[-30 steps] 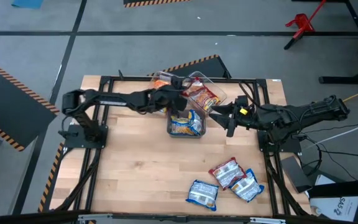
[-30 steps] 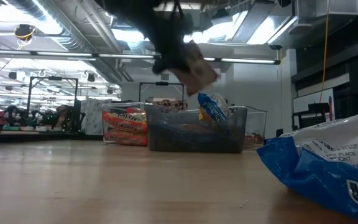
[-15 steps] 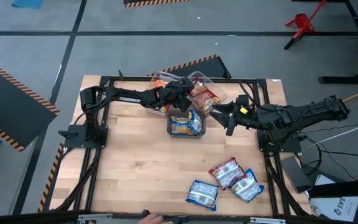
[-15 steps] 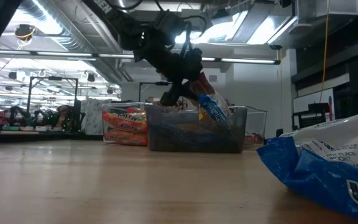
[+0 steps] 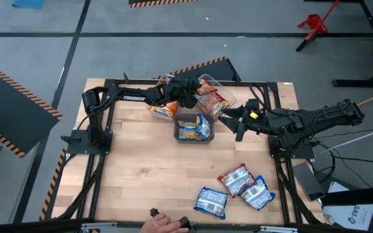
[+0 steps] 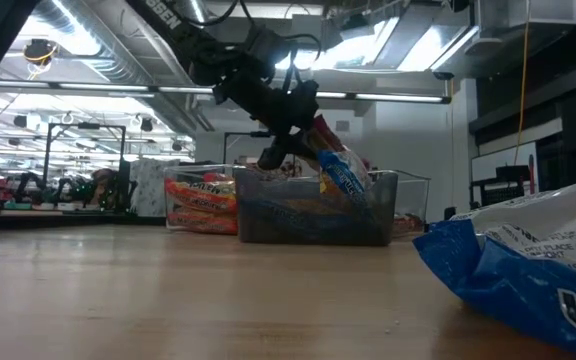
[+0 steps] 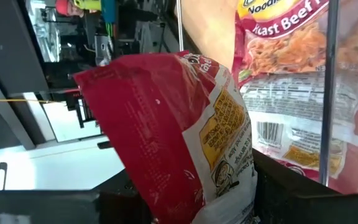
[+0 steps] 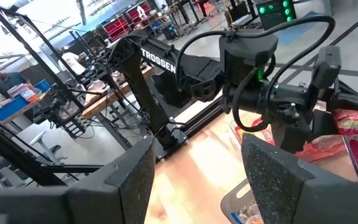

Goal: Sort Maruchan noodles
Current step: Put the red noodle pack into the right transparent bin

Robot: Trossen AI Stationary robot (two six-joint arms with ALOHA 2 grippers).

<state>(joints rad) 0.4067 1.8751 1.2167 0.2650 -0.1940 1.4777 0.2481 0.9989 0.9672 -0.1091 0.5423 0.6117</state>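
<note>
Over the far bin [image 5: 220, 90], my left gripper [image 5: 193, 94] is clamping a red packet [image 7: 185, 143]; my right gripper [image 5: 228, 121] is waiting nearby, fingers apart.

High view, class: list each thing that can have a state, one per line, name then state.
Left tool: shut on a red noodle packet, held over the red-packet bin.
Right tool: open, empty, beside the blue-packet bin.
Blue-packet bin: holds packets.
Three loose packets: lying flat, unsorted.
</note>
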